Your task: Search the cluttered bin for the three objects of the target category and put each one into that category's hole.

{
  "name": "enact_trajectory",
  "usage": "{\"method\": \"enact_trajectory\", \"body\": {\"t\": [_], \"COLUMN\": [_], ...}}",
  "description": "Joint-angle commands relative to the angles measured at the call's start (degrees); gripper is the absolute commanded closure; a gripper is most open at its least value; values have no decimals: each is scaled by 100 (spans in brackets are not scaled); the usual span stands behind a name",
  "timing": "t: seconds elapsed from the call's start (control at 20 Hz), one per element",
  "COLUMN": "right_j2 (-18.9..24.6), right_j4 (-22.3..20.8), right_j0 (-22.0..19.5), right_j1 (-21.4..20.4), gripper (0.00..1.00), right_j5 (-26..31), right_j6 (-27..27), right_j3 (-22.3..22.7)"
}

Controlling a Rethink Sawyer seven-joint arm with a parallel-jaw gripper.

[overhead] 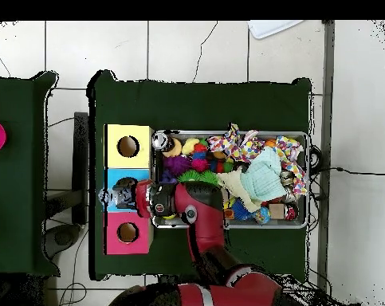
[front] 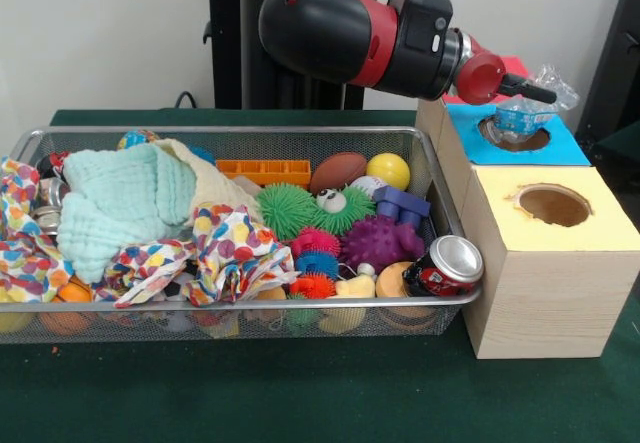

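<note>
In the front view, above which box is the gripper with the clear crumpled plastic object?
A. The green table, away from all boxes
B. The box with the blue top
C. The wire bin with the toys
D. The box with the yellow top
B: the gripper holds the clear plastic bottle right over the hole of the blue-topped box, while the yellow-topped box stands nearer the camera with its hole empty.

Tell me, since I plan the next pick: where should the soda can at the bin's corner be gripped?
Likely across its round sides, coming from above. The soda can lies tilted on the bin rim at the corner, silver end facing outward, so its curved body offers the jaws two opposite faces.
</note>
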Motion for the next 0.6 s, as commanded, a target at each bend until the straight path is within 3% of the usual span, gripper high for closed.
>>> {"method": "enact_trajectory", "body": {"t": [0.05,0.6], "right_j2": [467,491], "right_j4": [539,657], "right_j0": [-176,-145], "right_j1": [352,481], "gripper": [0,0], "right_j5": [-447,-524], "right_j6": [-1069,-1280], "right_j3": [-690,-751]}}
